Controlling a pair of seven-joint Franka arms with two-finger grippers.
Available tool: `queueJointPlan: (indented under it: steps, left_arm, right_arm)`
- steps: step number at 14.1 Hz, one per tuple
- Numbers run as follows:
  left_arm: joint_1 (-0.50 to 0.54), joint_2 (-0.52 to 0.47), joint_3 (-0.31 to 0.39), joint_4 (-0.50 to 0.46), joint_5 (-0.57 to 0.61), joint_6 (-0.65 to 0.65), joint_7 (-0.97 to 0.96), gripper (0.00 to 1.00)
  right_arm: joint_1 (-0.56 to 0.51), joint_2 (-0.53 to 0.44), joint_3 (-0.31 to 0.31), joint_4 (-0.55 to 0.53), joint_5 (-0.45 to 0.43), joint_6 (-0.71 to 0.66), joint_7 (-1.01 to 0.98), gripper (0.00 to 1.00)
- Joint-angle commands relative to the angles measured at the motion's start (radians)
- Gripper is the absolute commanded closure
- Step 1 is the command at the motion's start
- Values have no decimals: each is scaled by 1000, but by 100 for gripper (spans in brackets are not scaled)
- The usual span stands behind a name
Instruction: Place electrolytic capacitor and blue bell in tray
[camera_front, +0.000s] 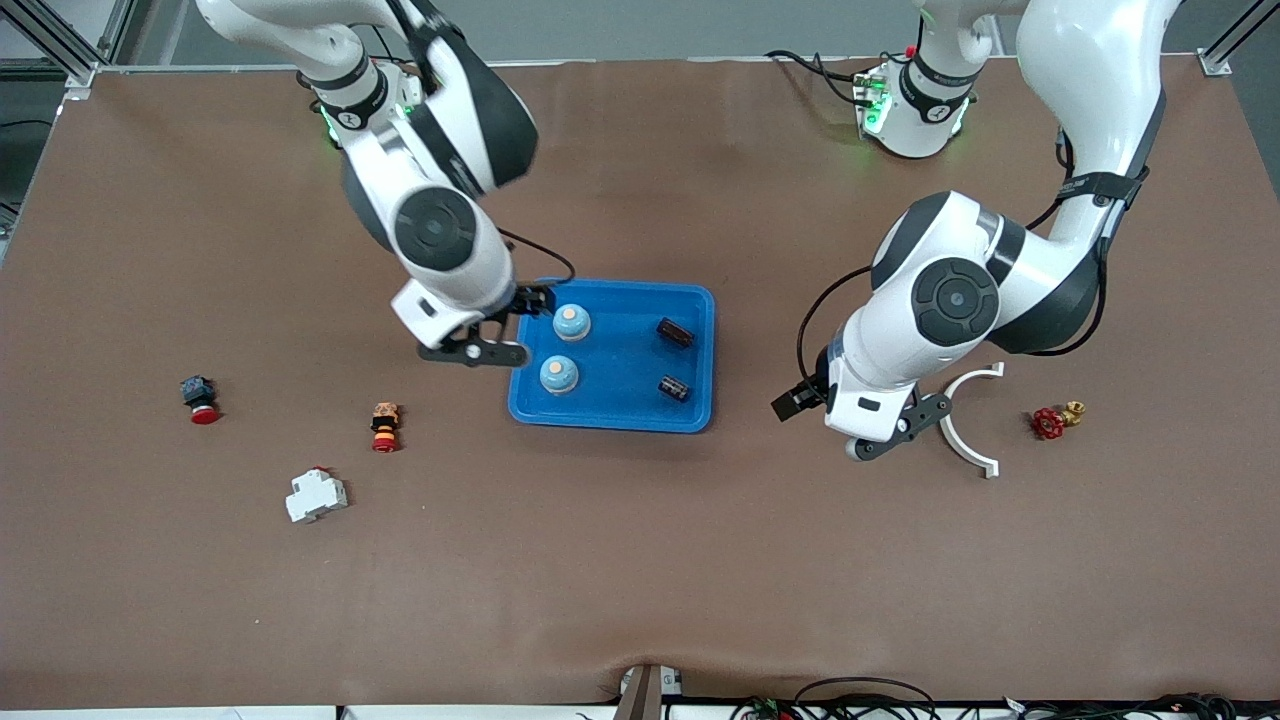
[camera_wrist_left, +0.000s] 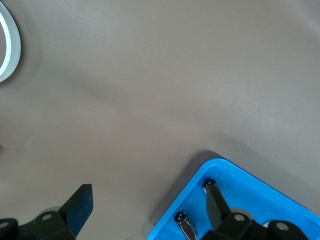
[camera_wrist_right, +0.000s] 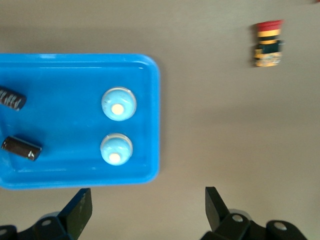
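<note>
We see the shallow bright-blue rectangular plastic tray at mid-table holding two pale-blue domed bells toward the right arm's end and two dark cylindrical electrolytic capacitors toward the left arm's end. We find the right gripper with its jaws spread wide and empty over the bare brown table just beside the tray's edge. The left gripper also hangs wide open and empty over the table between the tray and a white curved plastic bracket.

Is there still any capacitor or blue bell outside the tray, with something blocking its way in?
No. Both blue bells and both capacitors already lie inside the tray; nothing blocks them.
</note>
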Motion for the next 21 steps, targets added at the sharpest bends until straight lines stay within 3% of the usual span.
queueJointPlan:
  steps: [1,6,10,13,16,18,21]
  left_arm:
    - [21,-46,5,-10,-4,-7,27,0]
    - [90,-126,7,-5,-4,-34,140,0]
    - [139,-178,8,0,-4,-98,182,0]
    - [223,-219,1,1,-12,-128,284,0]
    - [239,-258,13,0,-3,-161,458,0]
    - [238,-305,63,1,-4,-232,585,0]
    - [181,-388,209,-11,-12,-296,849,0]
  right_arm:
    - [-87,-115,8,-42,-7,-76,-110,0]
    - [-329,-248,8,-47,-7,-223,-377,0]
    - [-510,-260,8,-50,-14,-229,-582,0]
    - [-543,-254,8,-56,-98,-165,-593,0]
    - [-571,-249,8,-60,-105,-104,-591,0]
    - [-592,-246,9,-54,-103,-52,-593,0]
    - [-606,-240,9,33,-103,-59,-638,0]
